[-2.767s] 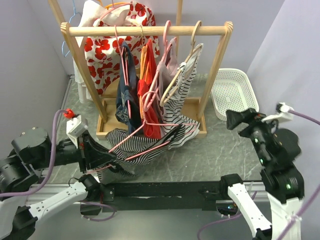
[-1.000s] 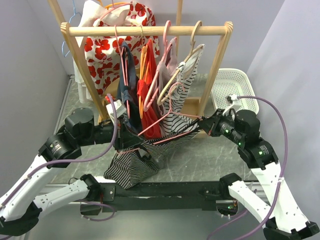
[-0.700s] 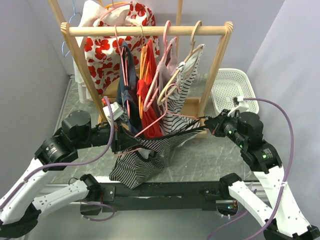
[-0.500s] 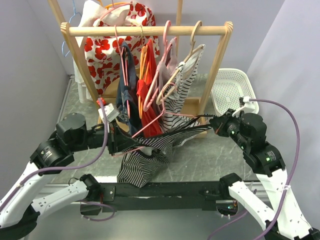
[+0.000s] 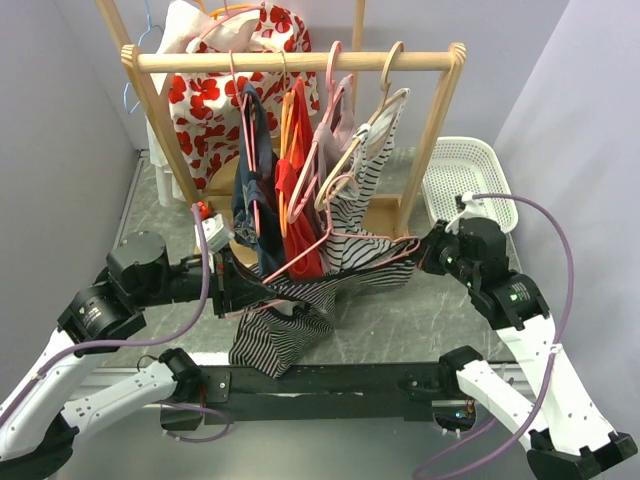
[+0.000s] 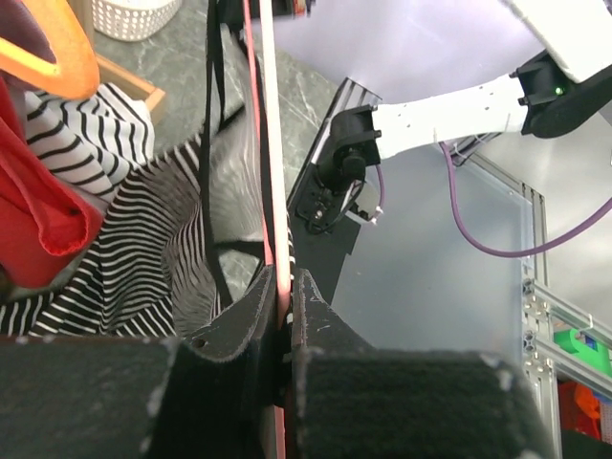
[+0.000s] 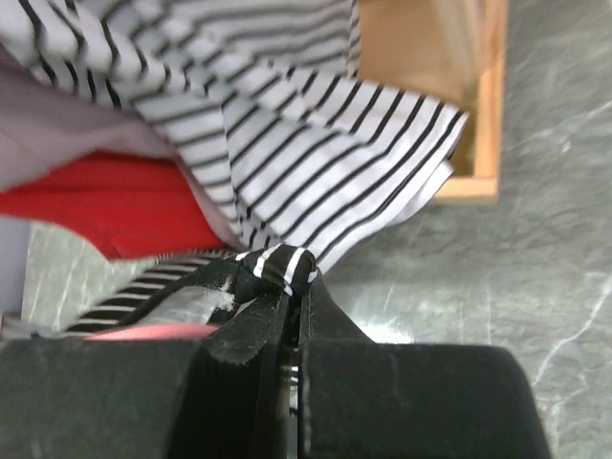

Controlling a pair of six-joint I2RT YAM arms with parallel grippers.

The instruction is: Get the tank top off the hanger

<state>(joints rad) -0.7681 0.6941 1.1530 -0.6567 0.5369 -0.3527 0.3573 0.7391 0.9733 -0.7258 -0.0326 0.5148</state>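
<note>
From above, we see the striped tank top (image 5: 272,338) sagging off a pink hanger (image 5: 300,258) held low in front of the wooden rack (image 5: 300,61). The left fingers (image 5: 238,290) clamp one end and the right fingers (image 5: 424,253) pinch the other, with most of the cloth hanging nearer the left. Below lies a grey marbled table (image 5: 440,310), with a white basket (image 5: 462,180) to the right of the rack and pale lilac walls around. In the left wrist view, we find the left fingers (image 6: 251,320) closed tight on the hanger's (image 6: 268,143) pink rod, the striped cloth bunched just beside them, next to a red garment (image 6: 38,201). In the right wrist view, the right fingers (image 7: 247,330) are closed on a rolled bit of the tank top (image 7: 284,266) right at their tips, with the table (image 7: 545,258) behind.
</note>
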